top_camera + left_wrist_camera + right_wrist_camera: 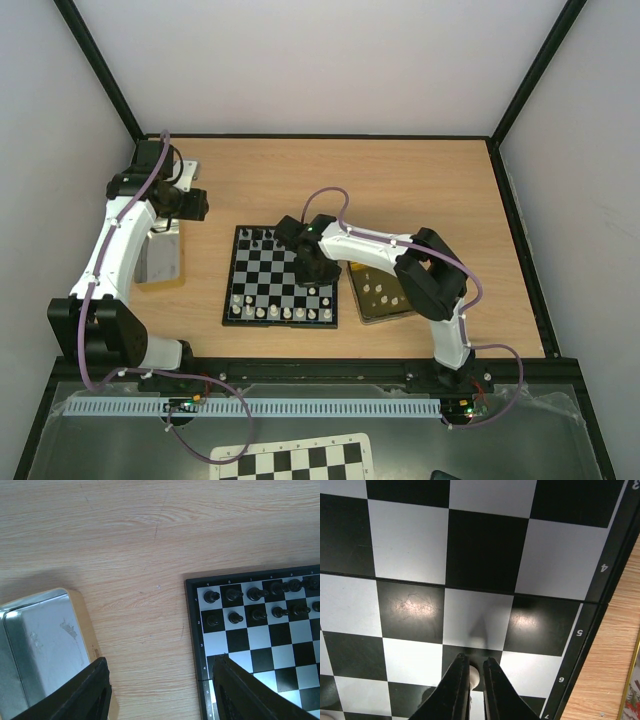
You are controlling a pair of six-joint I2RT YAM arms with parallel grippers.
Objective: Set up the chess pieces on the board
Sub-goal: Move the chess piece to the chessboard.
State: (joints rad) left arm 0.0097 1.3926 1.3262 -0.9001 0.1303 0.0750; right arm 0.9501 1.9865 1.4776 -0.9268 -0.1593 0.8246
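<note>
My right gripper (474, 661) is pinched on a cream-white piece (474, 677), with the fingers nearly together and only the little figure between them. I grip it high, I judge, so its base is free to meet a square. It hangs low over the board (410, 535), above what seems a black square at the bottom centre of the right wrist view, near the frame's 6 mark.

In the top view, the white row (280, 313) lines the board's lower edge and the black pieces (262, 238) sit along its upper edge. My piece probably belongs with the whites. The gold tin (382, 300) lies just right of the board and has more cream figures in it, which is likely why my right arm works from that side.

My left gripper (160, 680) has its jaws wide apart and holds nothing. It hovers over the table (150, 540) between the silver tin (40, 640) at lower left and the board's corner, out of the right arm's way.

Other white figures stand close to my piece, so I need care to lower it. I would watch three things: the frame at the right of the right wrist view, the fold seam crossing the middle of the board, and a pale shape, perhaps another white figure, at the bottom left corner.
</note>
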